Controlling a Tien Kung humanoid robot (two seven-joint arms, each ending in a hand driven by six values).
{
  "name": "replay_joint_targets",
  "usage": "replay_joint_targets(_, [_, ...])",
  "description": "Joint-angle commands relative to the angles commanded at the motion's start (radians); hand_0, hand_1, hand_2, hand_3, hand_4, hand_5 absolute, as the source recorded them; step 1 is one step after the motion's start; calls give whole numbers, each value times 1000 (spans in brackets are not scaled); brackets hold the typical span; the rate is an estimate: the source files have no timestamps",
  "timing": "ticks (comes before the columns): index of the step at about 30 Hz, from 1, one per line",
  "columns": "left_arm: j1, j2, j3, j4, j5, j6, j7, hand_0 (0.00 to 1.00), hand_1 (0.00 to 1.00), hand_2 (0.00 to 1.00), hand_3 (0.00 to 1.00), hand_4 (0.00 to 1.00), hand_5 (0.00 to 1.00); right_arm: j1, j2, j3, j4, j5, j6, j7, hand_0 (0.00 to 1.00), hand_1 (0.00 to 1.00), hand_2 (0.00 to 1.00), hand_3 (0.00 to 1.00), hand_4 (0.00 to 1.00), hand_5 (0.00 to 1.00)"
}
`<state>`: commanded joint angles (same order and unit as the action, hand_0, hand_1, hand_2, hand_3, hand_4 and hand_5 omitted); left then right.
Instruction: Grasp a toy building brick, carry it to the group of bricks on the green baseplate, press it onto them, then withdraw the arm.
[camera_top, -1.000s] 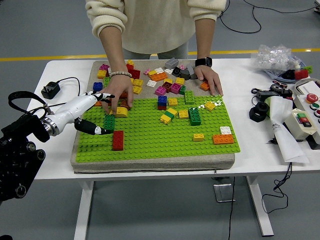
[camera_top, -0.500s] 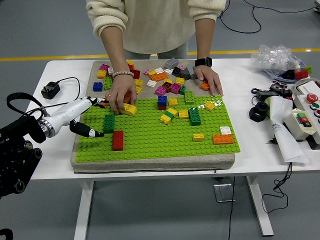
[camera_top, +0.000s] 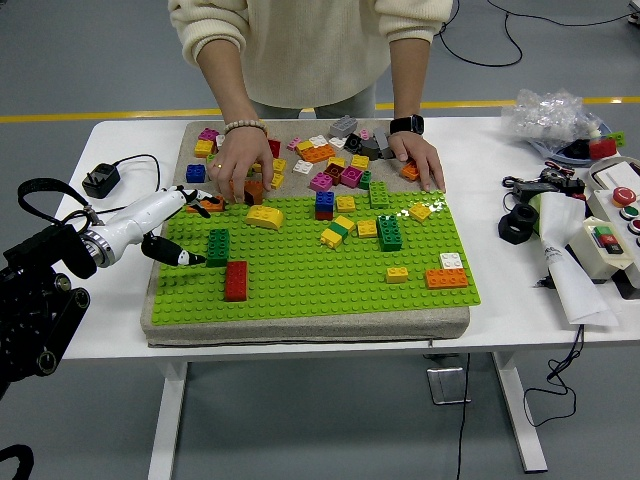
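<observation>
Two bricks stood closest to the robot's left hand (camera_top: 178, 228): a green brick (camera_top: 217, 246) upright on the green baseplate (camera_top: 320, 275) and an orange brick by the hand's upper fingers, with a red brick (camera_top: 236, 280) just nearer the table's front edge. That hand hovered over the baseplate's left edge, beside the green brick but apart from it, its mostly black fingers spread loosely and grasping nothing. A yellow brick (camera_top: 264, 216) lay on the baseplate farther back from the green one. Toward the middle of the baseplate sat a blue brick (camera_top: 325, 201), a dark green stack (camera_top: 389, 232) and several small yellow pieces; an orange brick (camera_top: 446, 277) with a white one (camera_top: 451, 260) behind it lay near the baseplate's right edge. Behind the baseplate, on the grey mat (camera_top: 300, 326) that also showed under its front edge, a loose pile of bricks (camera_top: 320, 155) in many colours was scattered. A person stood at the far side; one hand (camera_top: 242, 168) rested on the pile near the baseplate's back left corner, the other hand (camera_top: 418, 160) pressed flat near its back right corner. Left of the baseplate a black charger (camera_top: 101, 181) lay on the white table (camera_top: 520, 290); right of it sat mixed gear and a control box (camera_top: 612, 232).
</observation>
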<state>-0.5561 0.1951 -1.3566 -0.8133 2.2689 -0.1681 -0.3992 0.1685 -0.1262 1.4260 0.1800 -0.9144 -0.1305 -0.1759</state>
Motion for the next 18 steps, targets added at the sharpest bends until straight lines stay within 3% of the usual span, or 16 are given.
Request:
replay_joint_targets(7, [-7,-3,-1,12,0,-9,-5,998,840,677,827,856,15,0,0,0,0,-2,1,0,793,708,752,714,908,552])
replay_joint_targets(8, [-11,-3,1,17,0,-16,-6,998,866,781,877,921,33,0,0,0,0,-3,1,0,793,707,752,715,908,553])
replay_joint_targets(18, [-46,-18,14,74,0,-41,-7,998,891,826,902,941,50,3,0,-2,0,-3,1,0,793,708,751,714,908,553])
